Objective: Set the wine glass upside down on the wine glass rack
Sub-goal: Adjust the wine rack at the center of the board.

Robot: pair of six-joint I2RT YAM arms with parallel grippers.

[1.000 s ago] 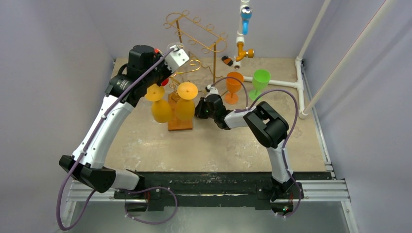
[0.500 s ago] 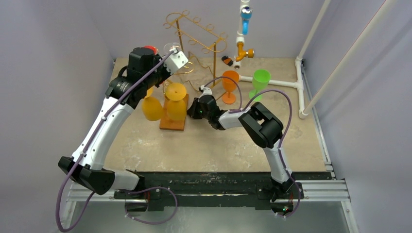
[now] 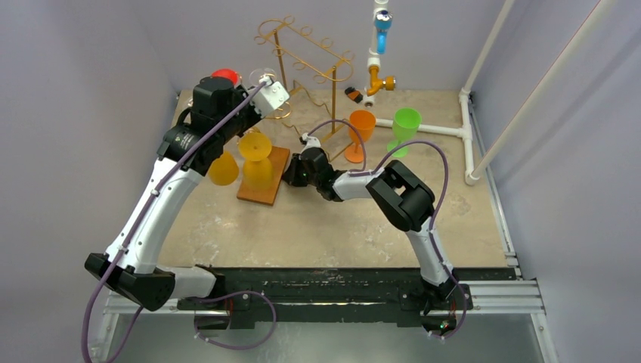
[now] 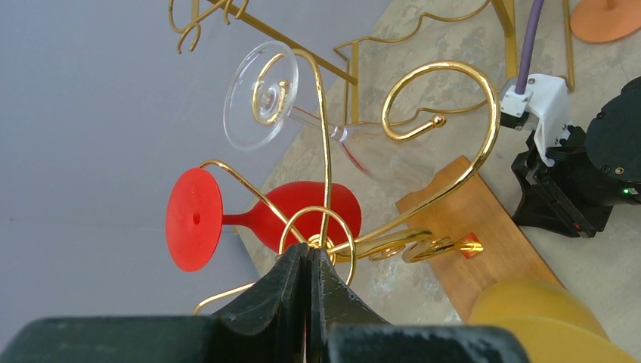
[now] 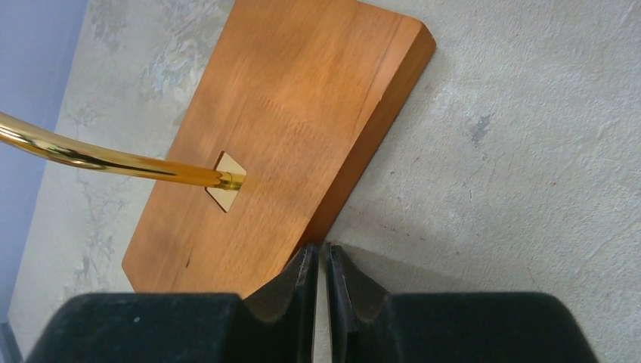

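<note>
The gold wire wine glass rack (image 4: 446, 76) stands on a wooden base (image 3: 257, 180). A clear wine glass (image 4: 261, 94), a red glass (image 4: 302, 212) and two yellow glasses (image 3: 255, 160) hang upside down on it. My left gripper (image 4: 310, 249) is shut at the rack's top hub, its tips on the gold wire. In the top view it (image 3: 255, 115) sits above the rack. My right gripper (image 5: 318, 249) is shut and empty, its tips against the base's edge (image 5: 355, 174); in the top view it (image 3: 292, 174) is at the base's right side.
An orange glass (image 3: 361, 127) and a green glass (image 3: 405, 125) stand upright at the back right. A taller gold rack (image 3: 306, 53) stands at the back wall. White pipes (image 3: 465, 132) run along the right side.
The rack with its hanging glasses has slid and turned to the left. My left gripper barely moved at its top, and my right gripper followed at the base.
</note>
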